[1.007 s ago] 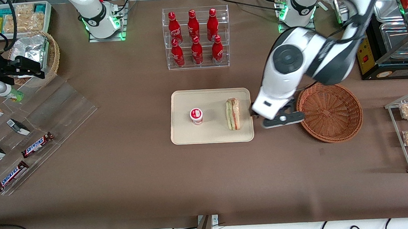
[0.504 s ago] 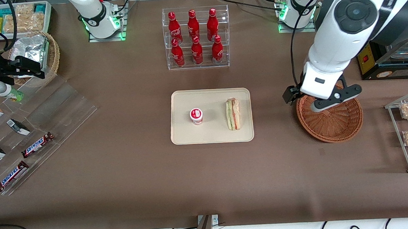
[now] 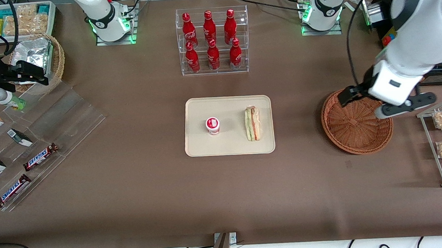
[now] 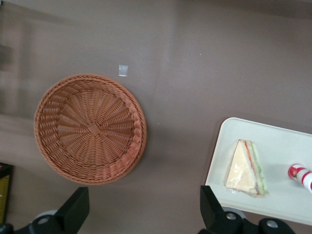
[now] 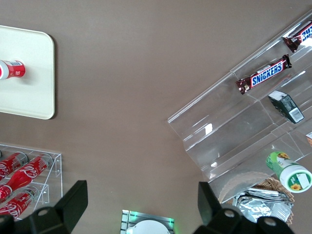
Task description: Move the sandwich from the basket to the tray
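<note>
Basically done. Front view: sandwich (image 3: pixel 253 123) lies on tray (image 3: pixel 230 148) beside a small cup (image 3: pixel 213 125); basket (image 3: pixel 357 126) empty, gripper (image 3: pixel 385 106) high over its rim. Wrist view: fingers (image 4: pixel 73 209) spread wide, holding nothing. Only retreat left, I'd say.

You can read "SNICKERS" on two chocolate bars (image 3: pixel 41 157) (image 3: pixel 12 191) lying on the clear acrylic stand (image 3: pixel 42 125) toward the parked arm's end of the bench. The red bottles (image 3: pixel 210 39) in the clear rack carry white script reading "Coca-Cola". The pincer (image 4: pixel 141 209) bears no lettering.
</note>
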Motion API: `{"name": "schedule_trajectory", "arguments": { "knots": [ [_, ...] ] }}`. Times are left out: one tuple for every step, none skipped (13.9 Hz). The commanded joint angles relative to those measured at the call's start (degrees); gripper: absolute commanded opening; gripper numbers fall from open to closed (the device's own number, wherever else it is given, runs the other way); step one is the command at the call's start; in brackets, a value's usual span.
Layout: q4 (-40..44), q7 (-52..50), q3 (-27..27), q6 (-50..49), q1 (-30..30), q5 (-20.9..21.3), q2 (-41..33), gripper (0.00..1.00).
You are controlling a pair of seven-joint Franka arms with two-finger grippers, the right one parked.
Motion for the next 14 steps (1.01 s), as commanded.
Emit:
{"name": "schedule_trajectory", "arguments": {
  "knots": [
    [-1.9,8.7,7.2,-3.0,-3.2,-3.3,-4.8,1.0],
    [-2.1,11.3,9.5,-3.6,-4.3,-3.4,-5.7,1.0],
    [-2.2,13.8,11.4,-4.0,-5.1,-3.5,-6.5,1.0],
    [-2.2,16.7,13.6,-4.3,-6.1,-3.7,-7.0,1.0],
    [-2.2,20.3,16.5,-5.1,-7.7,-4.9,-7.4,1.0],
    [-2.2,23.8,19.3,-5.6,-9.0,-5.7,-8.1,1.0],
    [-2.3,27.6,20.4,-6.0,-9.7,-5.8,-8.2,1.0],
    [-2.2,29.5,20.6,-6.4,-9.9,-5.8,-8.2,1.0],
    [-2.2,29.5,20.6,-6.5,-10.3,-5.8,-8.0,1.0],
    [-2.0,29.7,20.6,-6.5,-10.3,-5.8,-7.6,1.0],
    [-1.9,29.7,20.5,-6.5,-10.2,-5.7,-7.5,1.0],
    [-1.9,29.7,20.4,-6.5,-10.2,-5.7,-7.4,1.0],
    [-1.6,29.5,20.1,-6.7,-10.2,-5.4,-7.3,1.0],
    [-1.4,29.5,19.8,-7.6,-10.3,-5.1,-7.1,1.0]
  ]
}}
